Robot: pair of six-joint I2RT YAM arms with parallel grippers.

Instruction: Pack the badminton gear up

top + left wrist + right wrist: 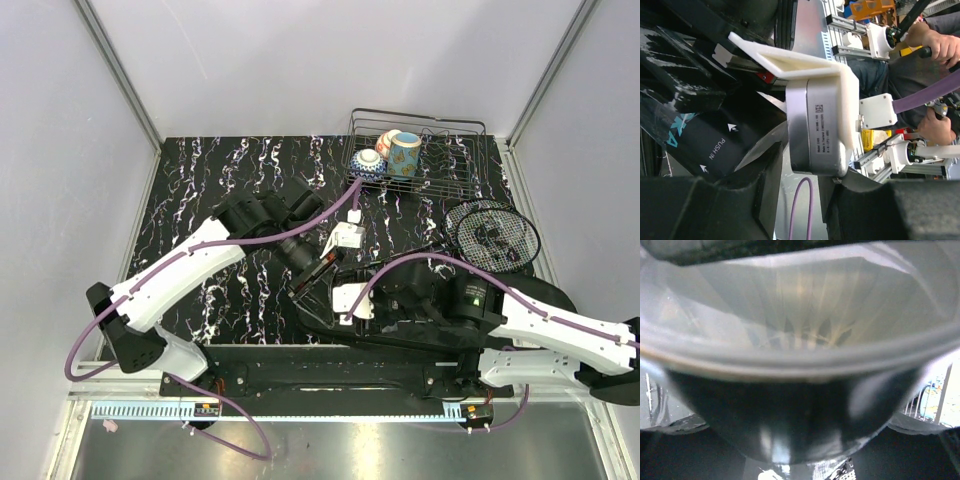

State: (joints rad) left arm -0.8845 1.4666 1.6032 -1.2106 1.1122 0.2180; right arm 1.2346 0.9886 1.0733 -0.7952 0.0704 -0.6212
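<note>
The dark tube, with teal letters and "PUSH IN" on it, lies in my right gripper. In the right wrist view the tube fills the frame between the fingers, and white feather shuttlecocks show inside its mouth. My left gripper is just left of the right one. Its black fingers stand apart with nothing between them, beside the tube. The black racket lies at the right with its strung head towards the far side. The long black bag lies across the near side under the right arm.
A wire basket with painted cups stands at the back right. The two arms crowd together over the table's middle. People and aluminium frames show beyond the table in the left wrist view.
</note>
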